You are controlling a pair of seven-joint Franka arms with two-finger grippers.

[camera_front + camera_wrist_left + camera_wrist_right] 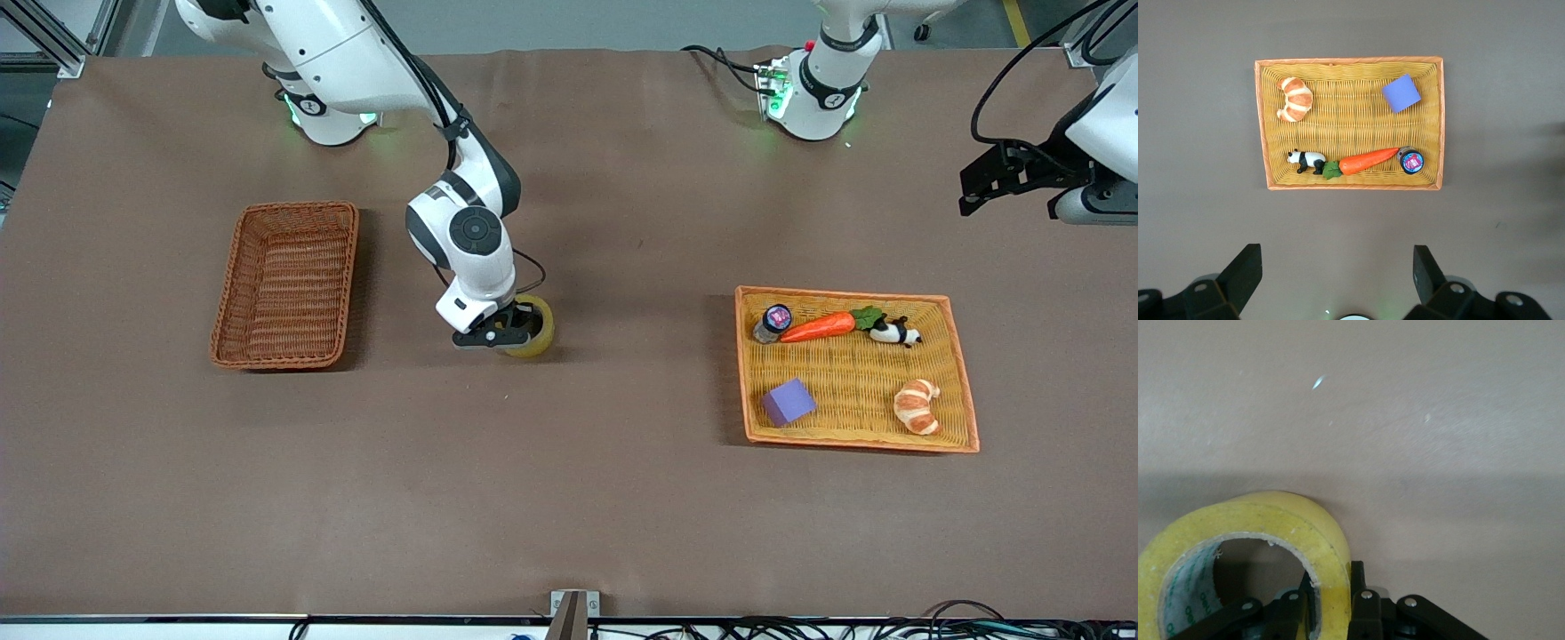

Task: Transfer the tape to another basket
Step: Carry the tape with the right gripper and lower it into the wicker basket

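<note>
The yellowish tape roll point(536, 327) is clamped by its wall in my right gripper point(511, 331), low over the bare table between the two baskets. In the right wrist view the tape point(1271, 540) is held flat, with one finger inside the ring and one outside; the gripper point(1335, 600) is shut on it. The dark reddish-brown basket point(286, 284) sits toward the right arm's end of the table, empty. My left gripper point(982, 182) hangs open and empty, high at the left arm's end, waiting; its fingers point(1241, 273) are wide apart.
The light orange-yellow tray point(849, 364) lies toward the left arm's end, holding a purple cube point(788, 402), a croissant point(917, 406), a carrot point(822, 326), a toy panda point(895, 332) and a small jar point(773, 322). The tray point(1351, 67) also shows in the left wrist view.
</note>
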